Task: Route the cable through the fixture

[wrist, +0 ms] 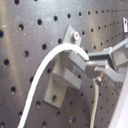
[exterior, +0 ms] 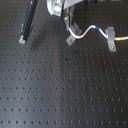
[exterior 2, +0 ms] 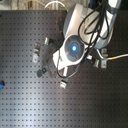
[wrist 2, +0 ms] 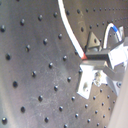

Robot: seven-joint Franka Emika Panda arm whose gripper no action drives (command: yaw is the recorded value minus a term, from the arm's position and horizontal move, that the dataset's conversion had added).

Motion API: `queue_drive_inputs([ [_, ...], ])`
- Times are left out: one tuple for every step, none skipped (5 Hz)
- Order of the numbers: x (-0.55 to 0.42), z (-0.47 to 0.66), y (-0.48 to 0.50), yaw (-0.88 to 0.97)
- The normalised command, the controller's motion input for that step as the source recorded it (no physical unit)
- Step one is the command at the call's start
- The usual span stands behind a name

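The gripper (wrist: 92, 67) pinches the cable (wrist: 47, 62) right beside the fixture (wrist: 62, 82). It should lower the cord slowly into the clip's fork and keep it tight.

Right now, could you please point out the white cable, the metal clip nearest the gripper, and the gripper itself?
cable (exterior: 90, 31): first exterior view, on the arching stretch between two clips.
clip (wrist: 60, 82): first wrist view, on its grey forked body.
gripper (wrist: 97, 67): first wrist view, between the fingertips at the cable.
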Motion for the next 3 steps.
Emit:
queue_drive_inputs([
  [-0.003,-0.15,-0.001,0.0],
  [-0.005,-0.4,-0.026,0.0],
  [-0.029,-0.41,-0.014,0.03],
])
